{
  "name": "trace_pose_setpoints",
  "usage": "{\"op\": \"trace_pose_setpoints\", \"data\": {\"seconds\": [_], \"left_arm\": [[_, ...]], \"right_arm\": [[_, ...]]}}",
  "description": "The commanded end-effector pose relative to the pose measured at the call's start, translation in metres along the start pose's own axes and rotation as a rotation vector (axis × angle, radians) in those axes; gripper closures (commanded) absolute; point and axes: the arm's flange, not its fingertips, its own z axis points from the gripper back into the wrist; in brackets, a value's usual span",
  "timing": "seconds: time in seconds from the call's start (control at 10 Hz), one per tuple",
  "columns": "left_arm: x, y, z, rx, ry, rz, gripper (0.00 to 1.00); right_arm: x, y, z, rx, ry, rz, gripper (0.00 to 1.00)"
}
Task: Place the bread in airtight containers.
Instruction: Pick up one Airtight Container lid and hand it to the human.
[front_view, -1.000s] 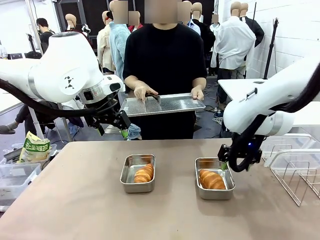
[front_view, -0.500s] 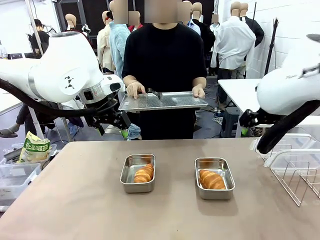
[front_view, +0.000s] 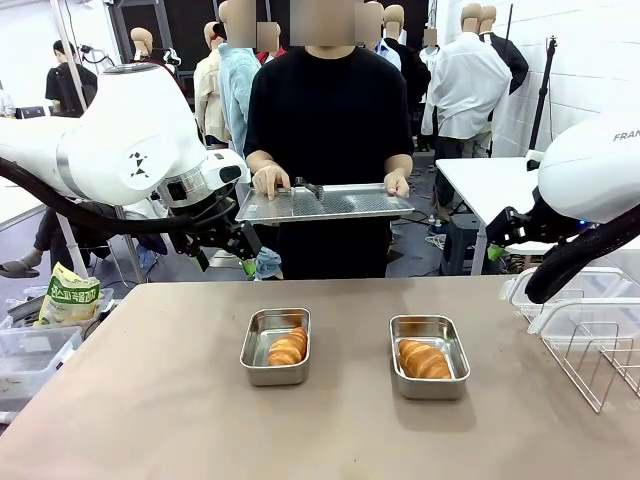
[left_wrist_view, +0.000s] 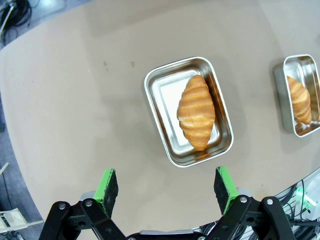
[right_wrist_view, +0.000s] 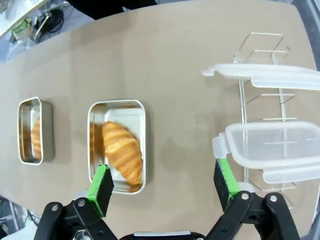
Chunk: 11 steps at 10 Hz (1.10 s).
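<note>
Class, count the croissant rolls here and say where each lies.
2. The left roll lies in the left tub; the right roll in the right tub. The person's tray might hide more.

The tubs (left_wrist_view: 162, 107) are shiny bare steel, mirror-ish inside, and the rolls (left_wrist_view: 196, 112) have a glossy, ridged crust. The tabletop (front_view: 150, 400) is matt and smooth, the lids (right_wrist_view: 272, 142) are cloudy clear plastic, and the tray (front_view: 330, 203) is perforated metal.

On my table (front_view: 140, 400), one container (front_view: 272, 377) sat centre-left, a second container (front_view: 430, 390) centre-right (bread (front_view: 288, 347) in each); lids (front_view: 585, 318) lay on the rack (front_view: 600, 375), far right.
</note>
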Motion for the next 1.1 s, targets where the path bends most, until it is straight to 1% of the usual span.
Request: {"op": "trace_pose_setpoints", "data": {"seconds": [0.0,1.0], "left_arm": [[-0.0001,0.0012,0.0003,0.000,0.000,0.009,0.00],[-0.0001,0.0012,0.0003,0.000,0.000,0.009,0.00]], "right_arm": [[0.0005,-0.0013,0.0029,-0.013,-0.009,-0.005,0.00],[0.0005,-0.0013,0.0029,-0.013,-0.009,-0.005,0.00]]}}
